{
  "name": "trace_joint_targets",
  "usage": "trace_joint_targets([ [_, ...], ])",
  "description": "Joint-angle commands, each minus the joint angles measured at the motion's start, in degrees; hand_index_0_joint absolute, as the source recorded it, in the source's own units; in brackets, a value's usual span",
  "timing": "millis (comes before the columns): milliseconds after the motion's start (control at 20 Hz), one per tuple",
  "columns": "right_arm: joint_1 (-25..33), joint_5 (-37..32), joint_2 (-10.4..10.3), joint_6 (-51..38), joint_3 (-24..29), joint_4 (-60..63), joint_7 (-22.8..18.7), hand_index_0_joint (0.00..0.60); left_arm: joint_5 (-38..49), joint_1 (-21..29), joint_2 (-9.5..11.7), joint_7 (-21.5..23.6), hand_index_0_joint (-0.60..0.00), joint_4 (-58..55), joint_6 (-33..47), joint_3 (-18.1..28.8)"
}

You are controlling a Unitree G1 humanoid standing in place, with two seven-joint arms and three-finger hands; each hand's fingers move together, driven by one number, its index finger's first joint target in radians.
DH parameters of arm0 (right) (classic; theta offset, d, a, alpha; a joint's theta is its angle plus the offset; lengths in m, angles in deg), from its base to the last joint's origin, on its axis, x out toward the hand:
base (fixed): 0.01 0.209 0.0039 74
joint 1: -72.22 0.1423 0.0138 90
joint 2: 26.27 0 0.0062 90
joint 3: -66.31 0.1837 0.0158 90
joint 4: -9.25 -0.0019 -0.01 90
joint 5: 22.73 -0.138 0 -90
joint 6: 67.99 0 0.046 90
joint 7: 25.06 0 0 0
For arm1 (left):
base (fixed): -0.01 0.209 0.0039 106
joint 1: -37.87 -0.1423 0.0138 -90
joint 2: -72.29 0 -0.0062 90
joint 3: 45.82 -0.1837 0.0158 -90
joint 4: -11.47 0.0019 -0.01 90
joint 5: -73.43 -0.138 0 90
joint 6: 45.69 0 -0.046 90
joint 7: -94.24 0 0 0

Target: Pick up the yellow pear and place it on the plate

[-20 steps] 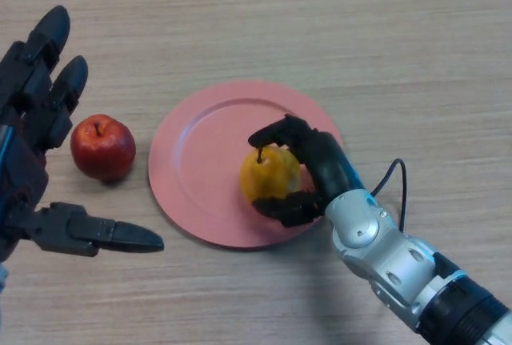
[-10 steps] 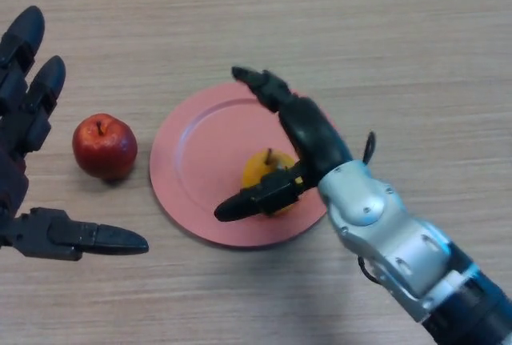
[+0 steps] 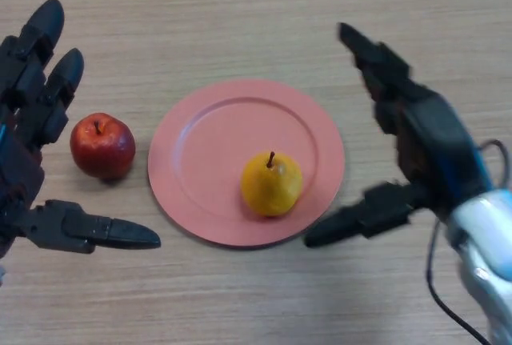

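Note:
The yellow pear [image 3: 272, 184] stands upright on the pink plate [image 3: 208, 145], in its lower right part, with nothing touching it. My right hand [image 3: 424, 141] hovers to the right of the plate, open, fingers straight and thumb pointing toward the plate's rim. My left hand [image 3: 28, 145] is at the left edge of the head view, open with fingers spread, thumb stretched toward the plate.
A red apple [image 3: 102, 146] sits on the wooden table [image 3: 240, 17] just left of the plate, between it and my left hand.
My right hand let go of the pear, opened, and drew back to the right off the plate. The pear stays on the plate. The left hand shifted only slightly.

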Motion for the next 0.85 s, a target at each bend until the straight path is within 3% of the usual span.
trace_joint_targets([
  [50,-1.5,-0.2,0.1,-4.1,3.3,-8.0,0.7,0.0,-2.5,2.1,2.6,1.5,0.0,-1.5,9.8,1.8],
  [200,-5.9,-3.7,1.3,-2.9,6.5,-13.4,0.7,0.0,-2.5,3.2,3.1,1.4,0.0,-0.9,7.0,1.3],
  [400,-6.2,-1.9,2.6,-2.1,8.5,-16.1,2.5,0.0,-4.1,3.6,2.6,3.8,0.0,2.0,13.3,-0.7],
  [850,-7.6,-0.3,2.2,-4.2,7.2,-16.3,3.1,0.0,-3.4,4.0,2.5,3.8,0.0,0.9,11.2,-1.0],
])
